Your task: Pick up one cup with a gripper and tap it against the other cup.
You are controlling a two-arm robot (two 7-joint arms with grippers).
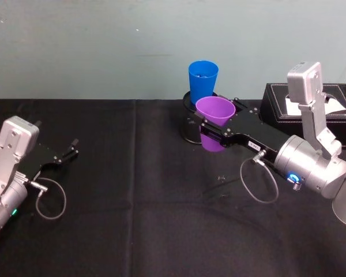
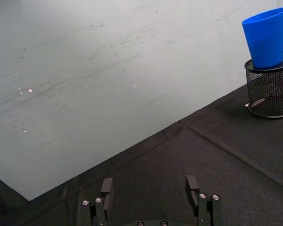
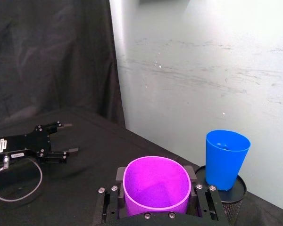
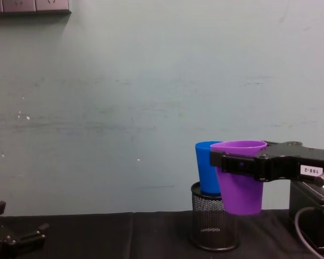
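The purple cup (image 1: 214, 112) hangs upright above the table, and my right gripper (image 1: 210, 133) is shut on its sides just below the rim. It shows as well in the chest view (image 4: 240, 181) and the right wrist view (image 3: 155, 186). The blue cup (image 1: 203, 81) stands on top of an upturned black wire-mesh pen holder (image 4: 213, 224), just behind the purple cup. In the right wrist view a small gap separates the purple cup from the blue cup (image 3: 226, 157). My left gripper (image 1: 69, 153) rests open and empty at the table's left.
A black tissue box (image 1: 311, 109) stands at the back right, close to my right arm. A black cloth (image 1: 132, 219) covers the table, and a pale wall rises directly behind the cups.
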